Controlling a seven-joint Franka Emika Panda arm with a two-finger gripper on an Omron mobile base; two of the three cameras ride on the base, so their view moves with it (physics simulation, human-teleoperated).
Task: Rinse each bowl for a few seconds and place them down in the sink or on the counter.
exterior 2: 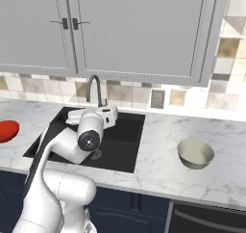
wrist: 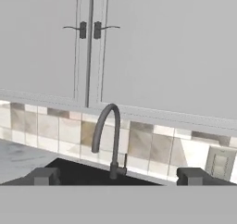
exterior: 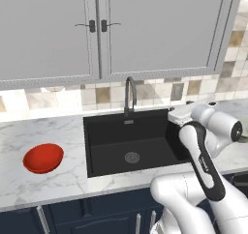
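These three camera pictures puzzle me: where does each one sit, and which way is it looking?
Left base view: behind the arm to its left, looking forward and down at the black rectangular sink, the glossy red bowl on the white marble counter; the white arm rises at lower right.
Right base view: behind to the right; same sink, cream-white bowl; arm at lower left.
Hand view: on the hand, facing the grey gooseneck faucet; open gripper fingertips at bottom.
All share the faucet and sink.

Two bowls, red bowl (exterior: 43,158) and cream bowl (exterior 2: 195,153); one sink (exterior: 128,141); one faucet (exterior: 130,95).
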